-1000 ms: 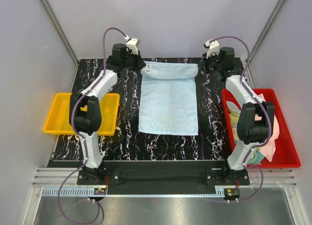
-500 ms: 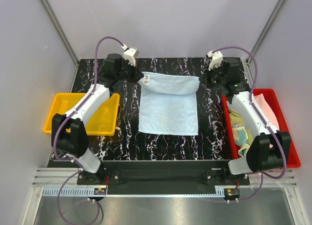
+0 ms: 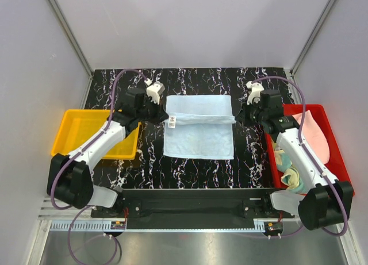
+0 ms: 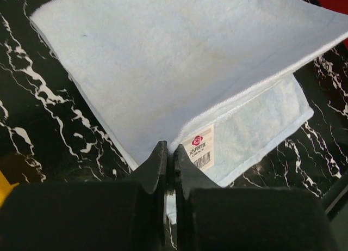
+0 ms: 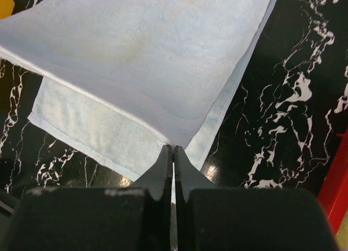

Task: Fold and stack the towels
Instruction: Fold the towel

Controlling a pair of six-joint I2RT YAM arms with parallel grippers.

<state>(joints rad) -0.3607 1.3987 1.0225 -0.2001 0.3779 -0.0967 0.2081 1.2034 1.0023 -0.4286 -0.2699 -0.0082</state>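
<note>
Item one: my table (image 3: 253,167), black marble-look top with white veins, glossy in spots. Item two: walls (image 3: 195,29), plain pale grey panels on three sides (a faint lilac cast). Item three: aluminium posts (image 3: 68,32) slanting at the far corners. Item four: ridged metal rail (image 3: 190,225) along my near edge, with a brushed metal sheet (image 3: 190,250) below it. Light: soft, even.

Towel (image 3: 199,141) between tray (image 3: 73,134) and bin (image 3: 311,107)

Left gripper (image 3: 164,116) and right gripper (image 3: 237,116) both clamp closed
</note>
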